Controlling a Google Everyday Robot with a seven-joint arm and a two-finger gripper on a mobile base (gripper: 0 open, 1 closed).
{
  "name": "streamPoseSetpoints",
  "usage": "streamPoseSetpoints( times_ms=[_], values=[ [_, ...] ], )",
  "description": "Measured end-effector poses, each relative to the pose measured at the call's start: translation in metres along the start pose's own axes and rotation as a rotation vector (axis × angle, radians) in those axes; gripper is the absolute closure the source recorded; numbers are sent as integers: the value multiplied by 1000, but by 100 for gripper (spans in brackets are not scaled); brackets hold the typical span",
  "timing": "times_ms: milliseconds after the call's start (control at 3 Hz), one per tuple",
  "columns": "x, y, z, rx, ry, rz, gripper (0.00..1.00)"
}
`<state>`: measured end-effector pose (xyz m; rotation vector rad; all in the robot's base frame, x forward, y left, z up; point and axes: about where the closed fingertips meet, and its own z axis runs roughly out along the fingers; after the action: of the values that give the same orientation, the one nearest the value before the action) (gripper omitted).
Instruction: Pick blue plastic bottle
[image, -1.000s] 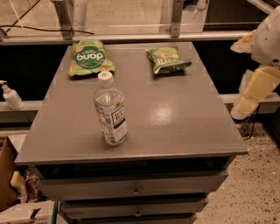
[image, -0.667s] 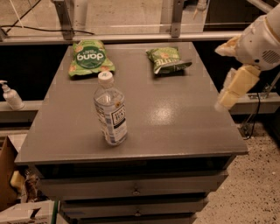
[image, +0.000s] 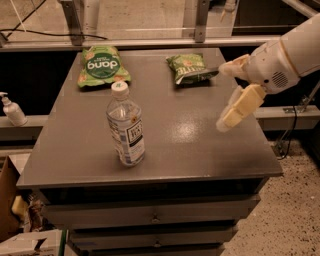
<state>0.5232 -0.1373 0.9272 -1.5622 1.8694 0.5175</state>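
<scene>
The blue plastic bottle (image: 126, 126) stands upright on the grey table (image: 200, 145), left of centre near the front edge. It is clear, with a white cap and a white-blue label bearing a dark square mark. My gripper (image: 221, 96) is over the right side of the table, well to the right of the bottle and apart from it. Its two cream fingers (image: 242, 105) are spread open and hold nothing. The white arm (image: 290, 55) comes in from the upper right.
A green "dang" snack bag (image: 102, 65) lies at the back left of the table. A second green bag (image: 190, 67) lies at the back centre, just left of my upper finger. A white pump bottle (image: 12, 110) stands on a ledge to the left.
My gripper has moved left, from beyond the table's right edge to over its right side, closer to the bottle. The bottle and bags have not moved.
</scene>
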Motion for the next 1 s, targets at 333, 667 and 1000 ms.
streamPoseSetpoints(
  times_ms=[333,667,1000],
  values=[
    [-19,36,23,-71,-103,-5,0],
    [-34,73,52,-138,-175,-35,0],
    [-34,73,52,-137,-175,-36,0]
  ],
)
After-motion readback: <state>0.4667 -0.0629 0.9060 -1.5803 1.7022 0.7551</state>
